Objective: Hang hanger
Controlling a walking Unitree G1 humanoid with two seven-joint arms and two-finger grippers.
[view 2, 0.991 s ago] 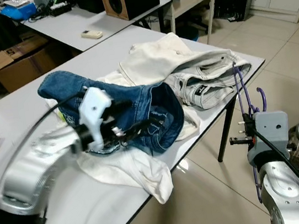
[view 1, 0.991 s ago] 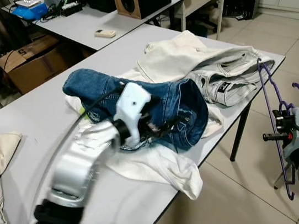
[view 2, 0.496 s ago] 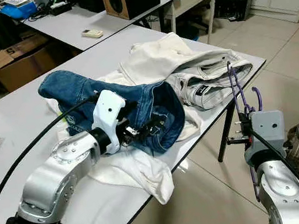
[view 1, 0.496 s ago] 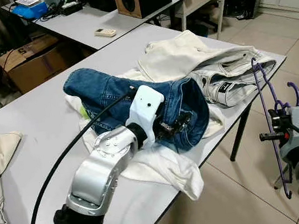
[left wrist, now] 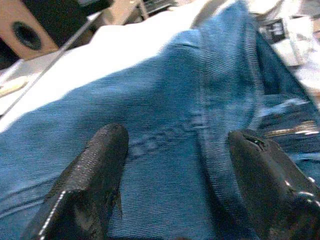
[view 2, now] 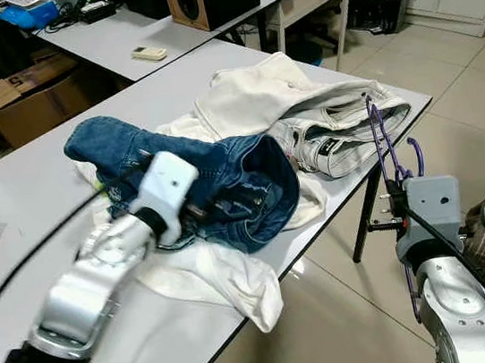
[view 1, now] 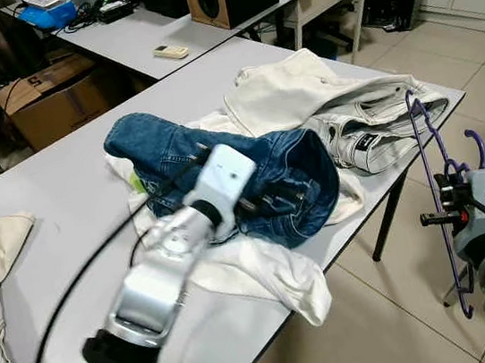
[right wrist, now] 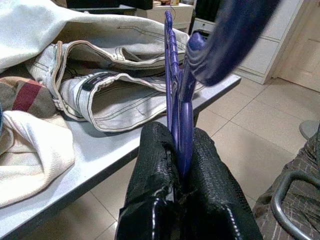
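Our right hand [right wrist: 181,165] grips the purple hanger [view 1: 433,173] beside the desk [view 1: 62,184]; our left hand [left wrist: 175,165], fingers apart, is over the blue jeans [view 1: 299,169].

- Even, bright indoor light across the room, no harsh glare on the white table [view 1: 60,171].
- Soft shadows only: a faint one under the table edge on the tiled floor [view 1: 395,304], which carries a mild sheen.
- The left arm [view 1: 161,279] is smeared with motion blur in both eye views; the clothes around it stay sharp.
- Left wrist view is soft: the black fingers [left wrist: 95,175] are out of focus, the denim [left wrist: 190,125] slightly hazy.
- Right wrist view is crisp on the fingers [right wrist: 155,195]; the purple hanger [right wrist: 177,100] blurs near the lens.
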